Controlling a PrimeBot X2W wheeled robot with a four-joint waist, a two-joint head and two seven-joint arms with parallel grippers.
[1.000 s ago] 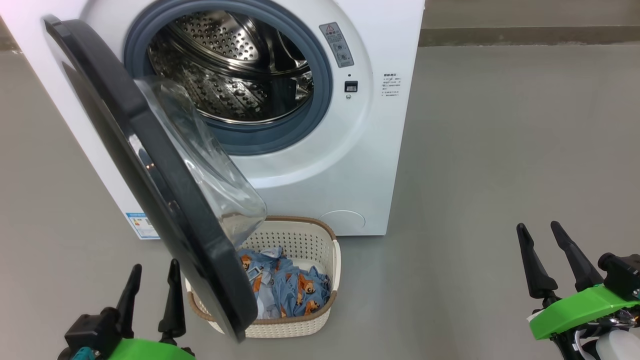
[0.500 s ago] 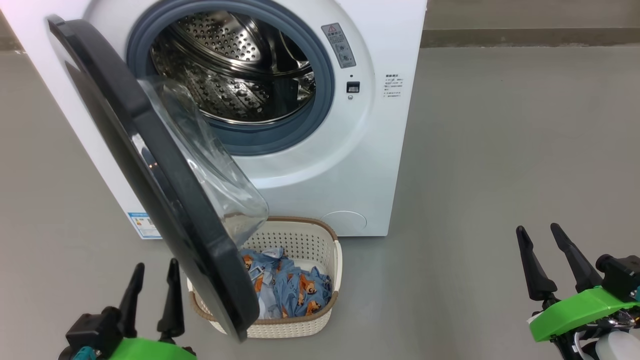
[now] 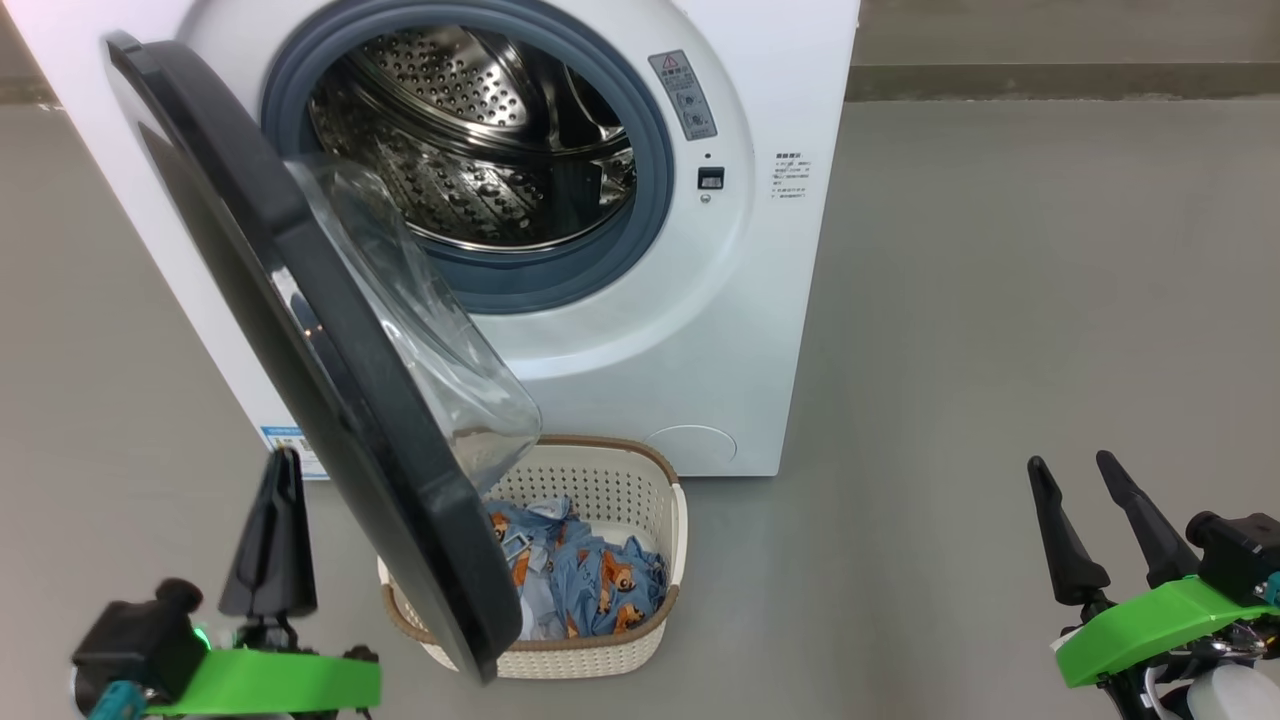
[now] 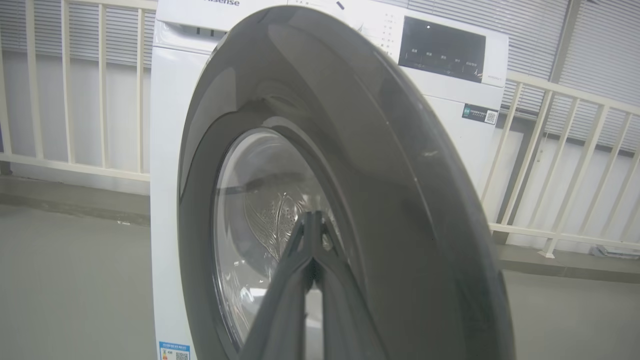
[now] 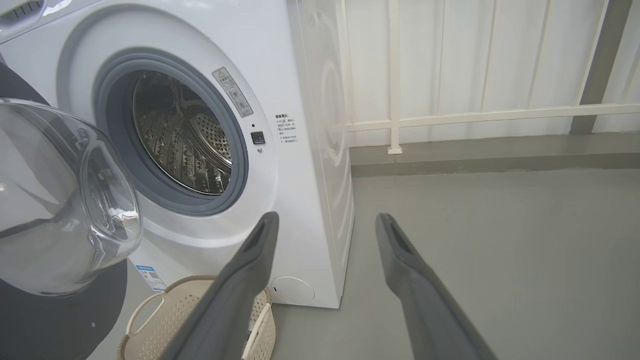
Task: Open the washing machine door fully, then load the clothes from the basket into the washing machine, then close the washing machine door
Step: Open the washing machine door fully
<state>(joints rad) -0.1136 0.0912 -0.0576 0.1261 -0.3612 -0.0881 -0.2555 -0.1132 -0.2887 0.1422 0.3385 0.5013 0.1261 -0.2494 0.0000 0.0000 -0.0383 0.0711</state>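
The white washing machine (image 3: pixel 760 260) stands with its steel drum (image 3: pixel 470 140) exposed. Its black door (image 3: pixel 330 400) hangs partly open, swung out toward me, its clear glass bowl (image 3: pixel 420 340) jutting over the basket (image 3: pixel 620 480). Blue clothes (image 3: pixel 580 580) with orange bears lie in that cream basket on the floor under the door. My left gripper (image 3: pixel 285 465) is shut with nothing in it, left of the door's outer face and apart from it; the left wrist view has its joined tips (image 4: pixel 312 217) before the door (image 4: pixel 400 200). My right gripper (image 3: pixel 1070 465) stands open at the far right.
Grey floor (image 3: pixel 1000 300) spreads to the right of the machine. A white railing (image 5: pixel 450 117) and wall run behind it. The basket's handle (image 5: pixel 145 315) lies below the right gripper's left finger (image 5: pixel 240 280).
My left gripper has shut, its two fingers now pressed together, and it has shifted left and slightly up. The right gripper, the door and the basket have stayed as they were.
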